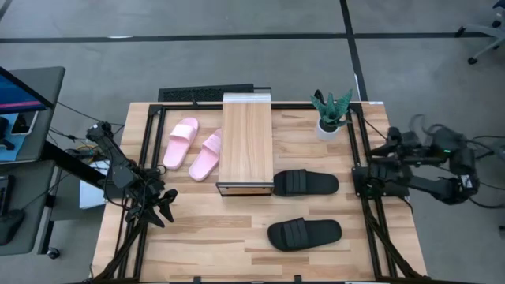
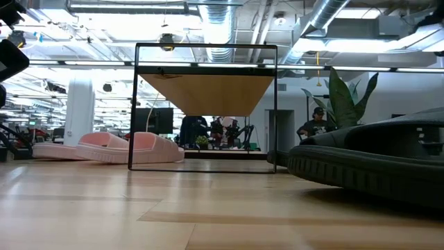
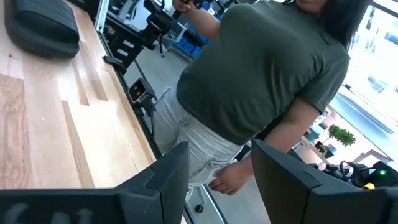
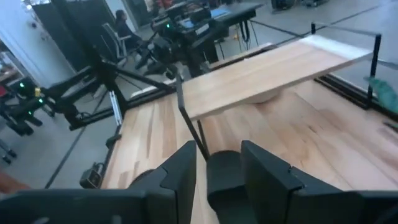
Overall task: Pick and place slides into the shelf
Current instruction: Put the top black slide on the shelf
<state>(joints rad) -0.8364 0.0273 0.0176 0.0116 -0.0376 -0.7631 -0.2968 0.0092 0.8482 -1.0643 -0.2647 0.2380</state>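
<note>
Progress: nothing placed yet, by the look of it; all four slides lie on the bench (image 1: 197, 237), none under or on the shelf (image 1: 247, 142); whole job judged still ahead.
Near black slide: (image 1: 304, 233) alone on the front part of the bench, lying crosswise, clear of everything; in the low view it fills the right foreground.
Far black slide: (image 1: 306, 183) lying crosswise, its end touching or just beside the shelf's front right corner; cannot tell which.
Left gripper: (image 1: 163, 207) at the bench's left edge, toward the front; fingers (image 3: 171, 177) spread apart, nothing between them; its camera looks off the bench at a person (image 3: 267, 81) in a green shirt standing close by; well apart from every slide, the pink pair nearest to it.
Right gripper: (image 1: 360, 180) at the bench's right edge, level with the far black slide; fingers (image 4: 183, 171) released, a dark rounded shape showing in the gap, likely that slide's end; near it but no grip, judged.
Shelf: mid-bench, long side running front to back; space beneath looks bare in the low view.
Pink slides: (image 1: 181, 143) and (image 1: 206, 154), side by side just left of the shelf, the inner one touching or almost touching its frame.
Plant: (image 1: 331, 114) in a white pot at the back right, clear of the work.
</note>
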